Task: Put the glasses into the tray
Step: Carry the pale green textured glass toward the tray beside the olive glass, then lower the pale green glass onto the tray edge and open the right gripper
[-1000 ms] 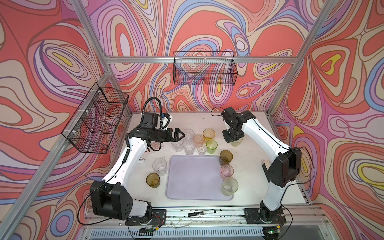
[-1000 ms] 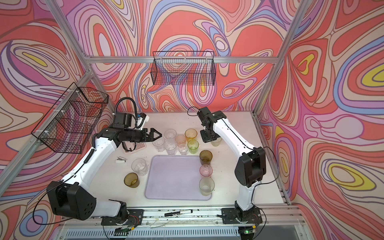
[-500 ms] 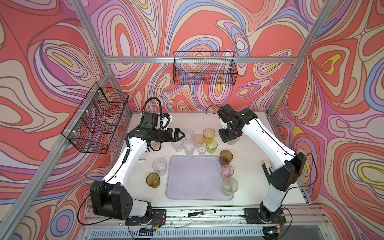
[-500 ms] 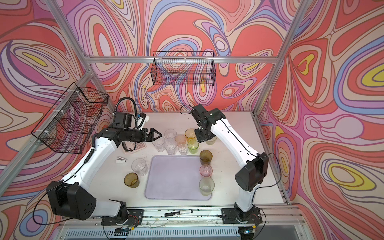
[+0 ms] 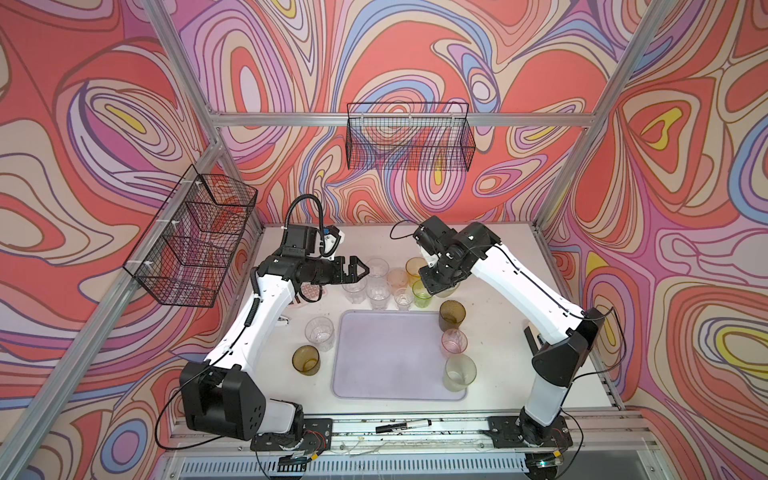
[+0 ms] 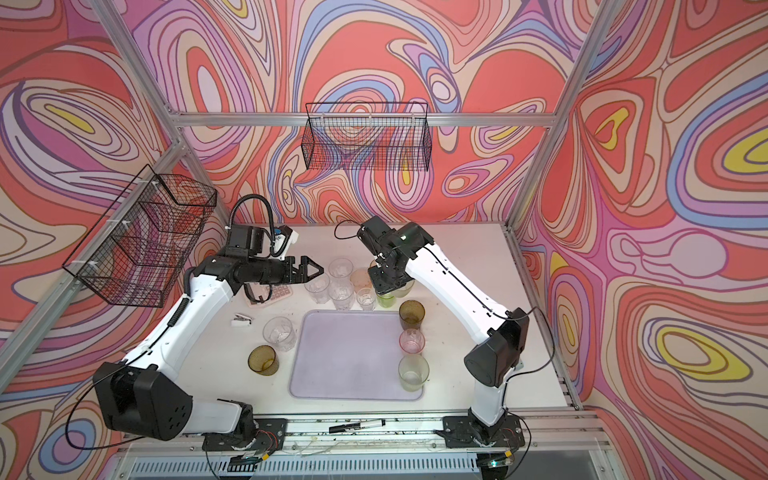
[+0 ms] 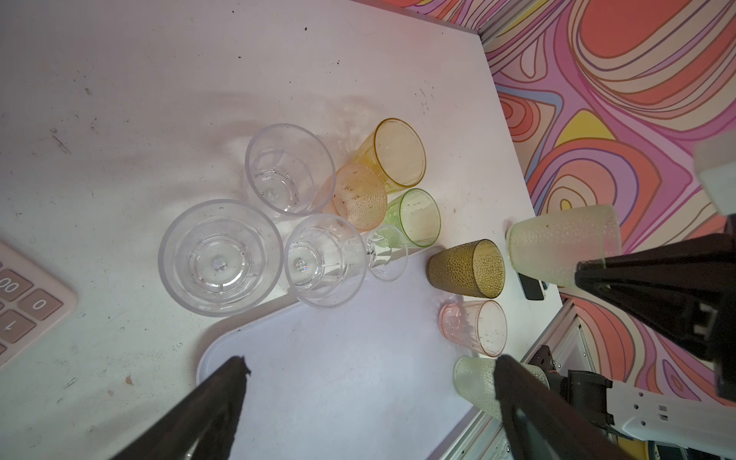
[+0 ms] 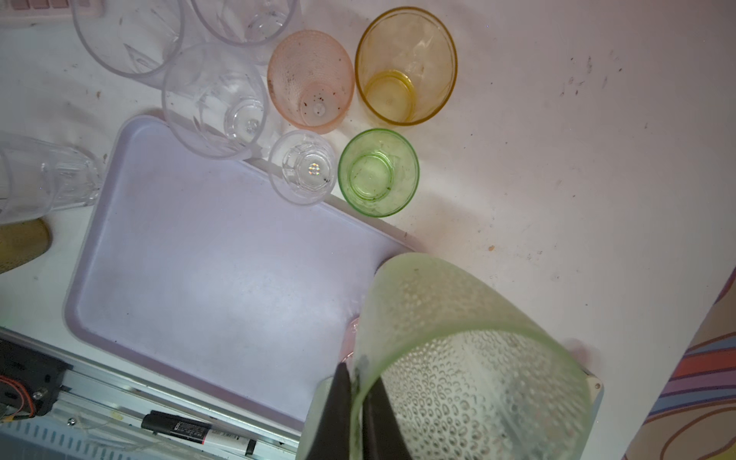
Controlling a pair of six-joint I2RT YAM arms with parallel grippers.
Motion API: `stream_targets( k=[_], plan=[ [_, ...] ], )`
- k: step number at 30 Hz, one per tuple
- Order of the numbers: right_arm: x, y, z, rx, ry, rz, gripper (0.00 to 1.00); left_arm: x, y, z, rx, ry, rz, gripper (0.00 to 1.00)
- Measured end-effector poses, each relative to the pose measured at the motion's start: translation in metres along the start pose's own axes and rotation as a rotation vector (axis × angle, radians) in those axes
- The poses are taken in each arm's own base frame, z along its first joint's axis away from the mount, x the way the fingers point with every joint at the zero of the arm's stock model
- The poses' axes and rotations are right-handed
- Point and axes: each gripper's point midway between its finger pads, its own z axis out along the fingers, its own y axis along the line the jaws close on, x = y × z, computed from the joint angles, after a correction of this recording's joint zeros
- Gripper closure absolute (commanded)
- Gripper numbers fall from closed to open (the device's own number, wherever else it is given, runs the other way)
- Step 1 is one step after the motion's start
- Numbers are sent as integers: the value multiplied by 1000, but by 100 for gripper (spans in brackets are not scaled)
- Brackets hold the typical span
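Held glass: the dimpled pale green tumbler (image 8: 470, 358) is translucent and frosted-looking, its wall covered in small bumps, wider at the mouth than at the base.
Right gripper: the right gripper (image 8: 358, 378) is clenched on that tumbler's rim, one finger inside and one outside, holding it above the table by the tray's far right corner.
Left gripper: the left gripper (image 5: 361, 270) hangs with its jaws spread wide over the clear glasses, grasping nothing.
Tray: the lavender tray (image 5: 386, 365) is flat with a low rim and rounded corners, and its middle is bare.
Glasses in all: thirteen.
Clear: five clear glasses (image 5: 378, 291). Four are clustered just beyond the tray's far edge, one of them smaller, and one stands left of the tray.
Olive-brown: two. One olive-brown glass (image 5: 452, 316) stands at the tray's far right corner, the other left of the tray.
Pale green, dimpled: two, the held one and a second pale green tumbler (image 5: 460, 372) at the tray's right edge.
Singles: one peach glass (image 5: 395, 276), one amber-yellow glass (image 5: 414, 266) and one light green glass (image 5: 421, 293) in the far cluster. One pink glass (image 5: 454, 341) stands at the right edge.
Right-edge three: I cannot tell whether they stand on the rim or just beside it.
Wire baskets (image 5: 409, 137): two, on the walls.
Marker (image 5: 403, 426): one, on the front rail.
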Motion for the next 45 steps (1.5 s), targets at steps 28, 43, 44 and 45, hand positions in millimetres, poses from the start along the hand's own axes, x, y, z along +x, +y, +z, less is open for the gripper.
stream_targets(
  k=[28,43,44,45],
  plan=[
    [36,58,76,-78,131,1,100,-9,-12,-17,7,-46,13,0],
    [30,67,106,-88,117,12,100,-6,-10,-15,15,-38,9,0],
    [30,67,107,-87,119,11,100,-6,-10,-15,15,-39,9,0],
    [31,66,109,-86,122,12,100,-6,-10,-15,15,-39,10,0]
  ],
)
